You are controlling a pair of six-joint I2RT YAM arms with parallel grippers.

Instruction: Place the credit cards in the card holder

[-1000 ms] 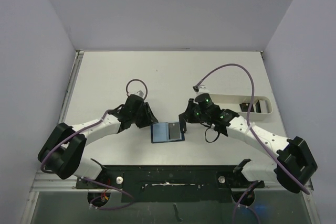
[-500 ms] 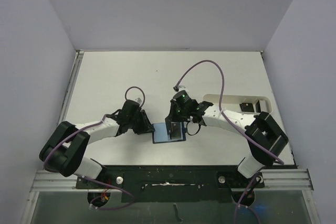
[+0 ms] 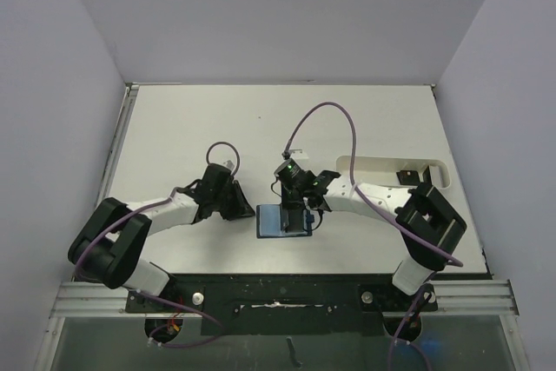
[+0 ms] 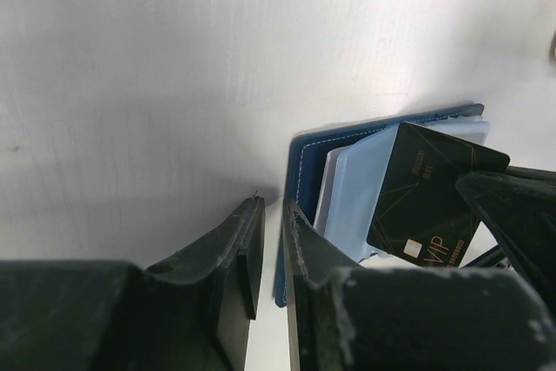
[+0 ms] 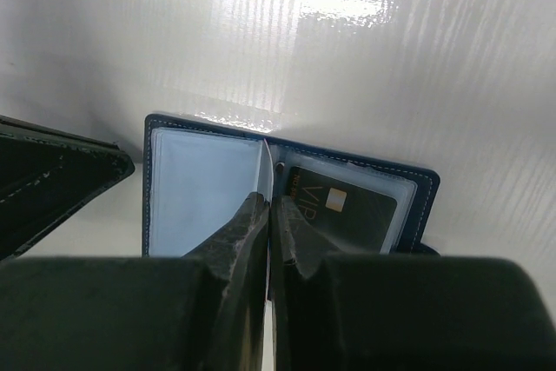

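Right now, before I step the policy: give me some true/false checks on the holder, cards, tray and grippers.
1. The card holder lies open on the table. True.
2. A black VIP card is at the holder. True.
3. The right gripper has its jaws wide open. False: they are shut, fingers pressed together over the holder's fold.
4. The white tray holds nothing. False: a dark card lies in it.
5. The left gripper hangs over the tray. False: it is low beside the holder's left edge, far from the tray.
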